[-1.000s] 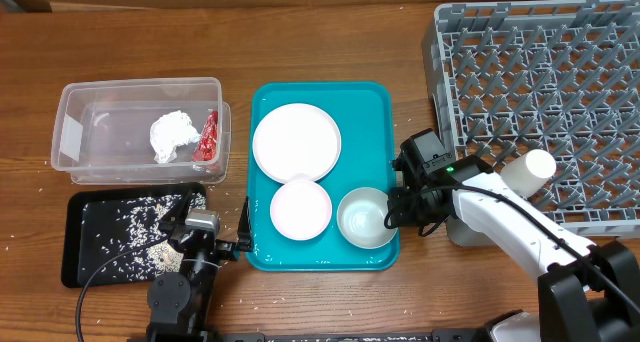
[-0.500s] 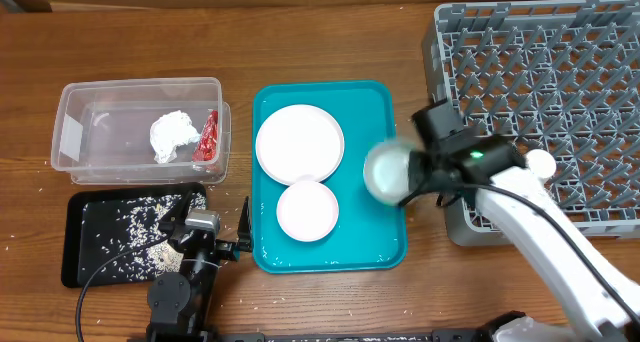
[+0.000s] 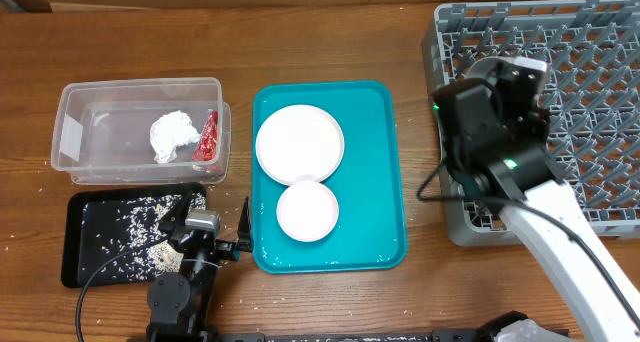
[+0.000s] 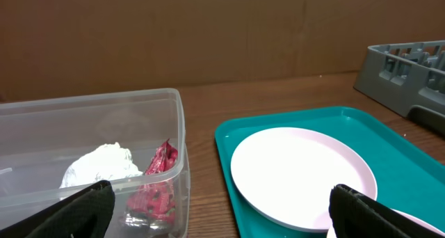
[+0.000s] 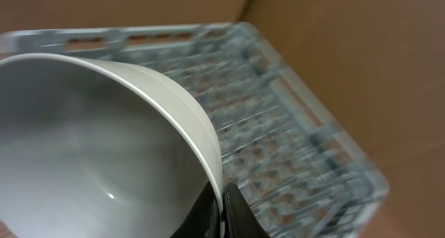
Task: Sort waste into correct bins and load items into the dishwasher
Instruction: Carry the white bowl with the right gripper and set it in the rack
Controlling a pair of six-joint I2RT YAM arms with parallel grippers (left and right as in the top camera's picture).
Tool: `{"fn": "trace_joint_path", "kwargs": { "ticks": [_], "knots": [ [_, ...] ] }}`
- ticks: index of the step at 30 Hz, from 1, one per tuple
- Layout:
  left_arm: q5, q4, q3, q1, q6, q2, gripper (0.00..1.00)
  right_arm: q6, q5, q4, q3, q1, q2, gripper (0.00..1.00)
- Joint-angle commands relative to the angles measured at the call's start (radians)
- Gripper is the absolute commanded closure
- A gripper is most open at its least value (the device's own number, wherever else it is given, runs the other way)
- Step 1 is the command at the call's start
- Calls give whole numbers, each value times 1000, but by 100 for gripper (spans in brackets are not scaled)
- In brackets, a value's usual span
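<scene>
My right gripper point(image 5: 222, 204) is shut on the rim of a white bowl point(image 5: 90, 140), which it holds tilted above the grey dishwasher rack point(image 5: 278, 127). From overhead, the right arm point(image 3: 490, 132) hangs over the rack's point(image 3: 580, 102) near left corner and hides most of the bowl. A large white plate point(image 3: 299, 142) and a smaller white plate point(image 3: 306, 210) lie on the teal tray point(image 3: 370, 182). My left gripper point(image 4: 222, 217) stands open and empty between the tub point(image 4: 90, 127) and the teal tray. The chopsticks are out of view.
The clear tub point(image 3: 140, 127) at the left holds a crumpled napkin point(image 3: 172, 134) and a red wrapper point(image 3: 208, 137). In front of it lies the black tray point(image 3: 90, 242), strewn with rice grains point(image 3: 140, 227). Bare wood separates the teal tray from the rack.
My right arm lifted the bowl off the teal tray's front right corner and carried it right and back, over the rack's left edge. The left arm has not moved.
</scene>
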Motion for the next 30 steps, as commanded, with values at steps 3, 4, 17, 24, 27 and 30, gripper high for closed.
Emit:
{"fn": "trace_joint_path", "kwargs": {
  "ticks": [3,4,17,24,27,30],
  "knots": [
    [-8,2,-6,7,12,-10,0,-103,190,10,10,-9,174,96],
    [-8,2,-6,7,12,-10,0,-103,204,-3,10,-10,204,96],
    [-8,2,-6,7,12,-10,0,9,123,-243,7,-29,292,96],
    [-8,2,-6,7,12,-10,0,14,127,-247,7,-79,292,96],
    [-8,2,-6,7,12,-10,0,-25,127,-170,7,-92,292,96],
    [-8,2,-6,7,12,-10,0,-111,135,-67,7,-93,292,96]
  ]
}}
